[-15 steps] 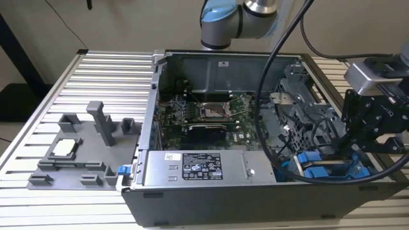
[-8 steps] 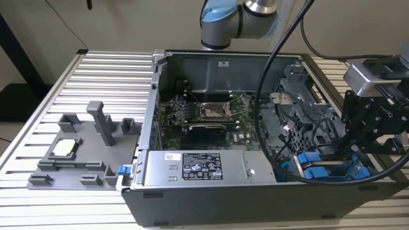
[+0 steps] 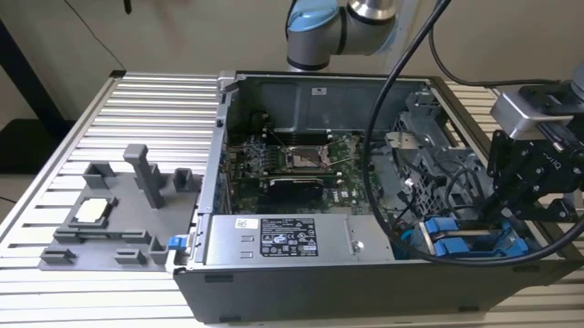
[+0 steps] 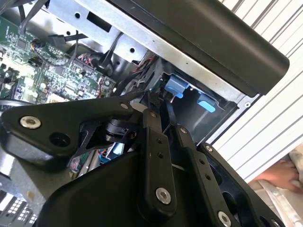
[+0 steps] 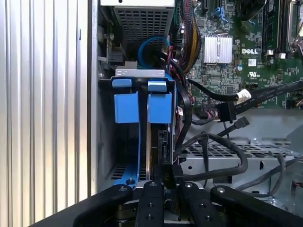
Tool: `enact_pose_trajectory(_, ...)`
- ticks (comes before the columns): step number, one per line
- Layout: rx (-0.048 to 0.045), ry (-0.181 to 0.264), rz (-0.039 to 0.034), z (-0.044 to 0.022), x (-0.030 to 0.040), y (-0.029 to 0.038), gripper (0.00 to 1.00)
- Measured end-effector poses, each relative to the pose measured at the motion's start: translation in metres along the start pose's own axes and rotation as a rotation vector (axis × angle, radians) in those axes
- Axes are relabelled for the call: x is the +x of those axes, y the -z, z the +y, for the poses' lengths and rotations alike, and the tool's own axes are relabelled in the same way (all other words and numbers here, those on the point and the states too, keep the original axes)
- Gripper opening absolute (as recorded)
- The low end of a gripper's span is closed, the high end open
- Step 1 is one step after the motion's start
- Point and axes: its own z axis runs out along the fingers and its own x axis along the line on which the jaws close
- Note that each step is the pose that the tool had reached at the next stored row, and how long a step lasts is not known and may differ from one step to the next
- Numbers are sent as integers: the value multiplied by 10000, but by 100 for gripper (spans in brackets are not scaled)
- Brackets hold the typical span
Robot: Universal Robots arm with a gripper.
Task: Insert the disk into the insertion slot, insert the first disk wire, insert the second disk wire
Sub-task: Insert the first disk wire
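A grey parts tray (image 3: 128, 224) rests on the ribbed metal table (image 3: 155, 109).

the disk (image 5: 158, 137) sits mostly hidden, seemingly edge-on, inside the insertion slot (image 5: 105, 142)

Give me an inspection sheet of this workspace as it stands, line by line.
Surface: slatted metal table, bearing an open PC case.
Job's things: two blue carriers side by side in the drive cage; which is the job's, cannot tell.
Clutter: grey fixture tray at the exterior view's left.
Hand: hand at the cage, close to the carriers.
Cables: black cables loose beside the cage.
Surroundings: arm base, beige wall.
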Motion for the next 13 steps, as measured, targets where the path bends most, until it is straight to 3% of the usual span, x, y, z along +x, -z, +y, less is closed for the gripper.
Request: enact_pose_trajectory(13,43,-3,1,9,1,-17,19)
